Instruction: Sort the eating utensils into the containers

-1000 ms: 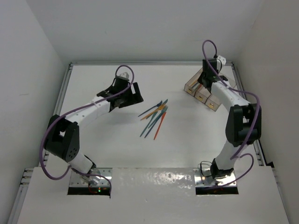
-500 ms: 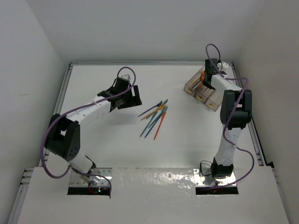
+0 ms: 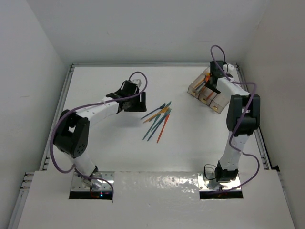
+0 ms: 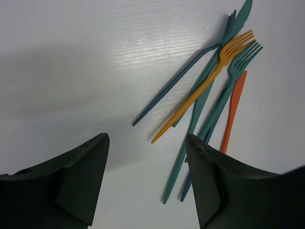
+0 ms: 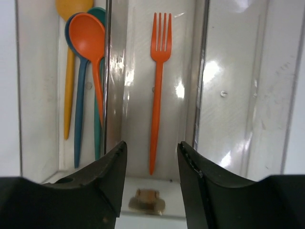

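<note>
Several utensils (image 3: pixel 158 120) lie in a loose pile mid-table: a blue fork (image 4: pixel 183 81), an orange fork (image 4: pixel 205 86), teal pieces (image 4: pixel 217 102) and a red-orange knife (image 4: pixel 232 112). My left gripper (image 3: pixel 138 102) is open and empty, just left of the pile. The three joined containers (image 3: pixel 206 92) stand at the back right. My right gripper (image 3: pixel 213 76) is open and empty above them. The left bin holds orange, blue, teal and yellow spoons (image 5: pixel 86 57). The middle bin holds an orange fork (image 5: pixel 158 81). The right bin (image 5: pixel 238 86) shows no utensil.
White walls enclose the table on three sides. A raised rail (image 3: pixel 64 95) runs along the left edge and another along the right (image 3: pixel 259 138). Both arm bases (image 3: pixel 93 183) sit at the near edge.
My left gripper has lowered slightly, still beside the pile. My right arm has moved lower above the bins, now over the middle bin.
</note>
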Available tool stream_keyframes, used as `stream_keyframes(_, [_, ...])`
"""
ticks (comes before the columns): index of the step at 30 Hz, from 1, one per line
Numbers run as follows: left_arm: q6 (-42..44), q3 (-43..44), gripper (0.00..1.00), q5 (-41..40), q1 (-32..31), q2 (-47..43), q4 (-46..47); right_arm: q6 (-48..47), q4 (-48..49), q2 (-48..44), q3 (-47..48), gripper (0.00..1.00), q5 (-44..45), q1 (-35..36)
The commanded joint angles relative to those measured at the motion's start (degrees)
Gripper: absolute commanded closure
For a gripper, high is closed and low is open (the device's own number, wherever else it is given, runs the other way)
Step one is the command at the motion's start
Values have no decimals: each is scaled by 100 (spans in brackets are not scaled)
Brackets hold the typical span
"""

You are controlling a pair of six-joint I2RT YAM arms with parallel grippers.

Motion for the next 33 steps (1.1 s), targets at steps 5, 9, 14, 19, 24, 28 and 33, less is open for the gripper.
stream_keyframes(5, [1148,988,48,237,-432,983,122,-731,795,-1744,-906,50,-502,188])
stream_keyframes(9, [1420,1322,53,255,-494,1389,52,-881,1086,-2516,-1704,49,-1055,328])
stream_keyframes(14, [1807,1639,58,299,-547,1820,-97,-819,1209,-2923,-2277,49,-1496,408])
stream_keyframes(19, [1834,1762,63,106,-565,2250,-115,-775,1306,-3221,-2725,49,-1769,522])
stream_keyframes(24, [1860,1815,67,184,-600,2444,-106,-775,1403,-3354,-2875,49,-1884,653])
stream_keyframes(28, [1816,1736,78,9,-653,2541,-71,-793,1403,-3362,-2937,49,-1928,794])
stream_keyframes(33, [1720,1683,100,-114,-653,2716,-62,-854,1394,-3345,-2946,49,-1866,1102])
